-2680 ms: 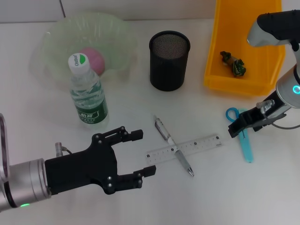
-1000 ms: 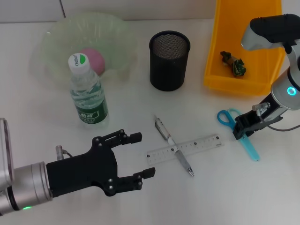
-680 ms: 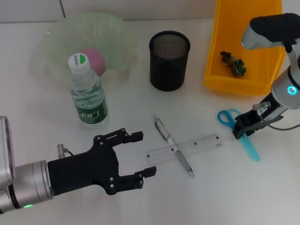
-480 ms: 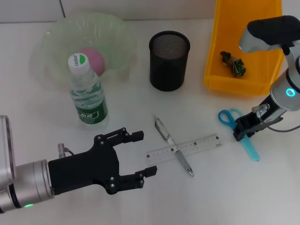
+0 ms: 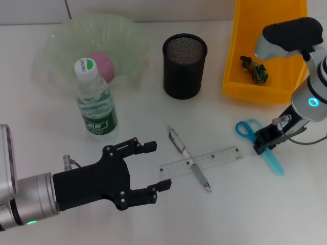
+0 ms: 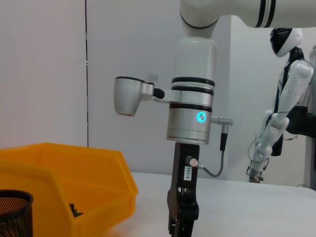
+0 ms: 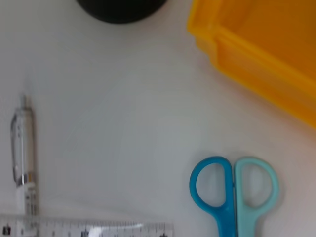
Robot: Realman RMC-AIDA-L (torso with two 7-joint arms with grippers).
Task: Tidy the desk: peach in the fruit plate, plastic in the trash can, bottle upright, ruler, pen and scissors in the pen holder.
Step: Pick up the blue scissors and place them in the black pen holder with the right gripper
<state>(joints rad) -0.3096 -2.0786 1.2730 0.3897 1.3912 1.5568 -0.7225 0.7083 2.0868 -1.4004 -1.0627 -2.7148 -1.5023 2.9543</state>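
At the worktop's near left corner the left tool hovers low with its black fingers spread wide and nothing between them. Just beyond its fingertips the ruler lies flat near the middle of the worktop, and the pen lies across it, touching it, one end pointing toward the near edge.

Toward the right edge the right tool is down on the scissors, sitting over the blades just below the handles. Its fingers look closed around the blades, though the contact itself is hidden. The blue handle loops stick out toward the pen holder side, and the light blue blade tip points at the near right corner.

Farther back on the left the bottle stands upright with its cap on. Behind it, at the far left corner, the peach sits inside the pale green fruit plate. The black mesh pen holder stands at the middle of the far edge. At the far right corner the yellow trash can holds the crumpled plastic.
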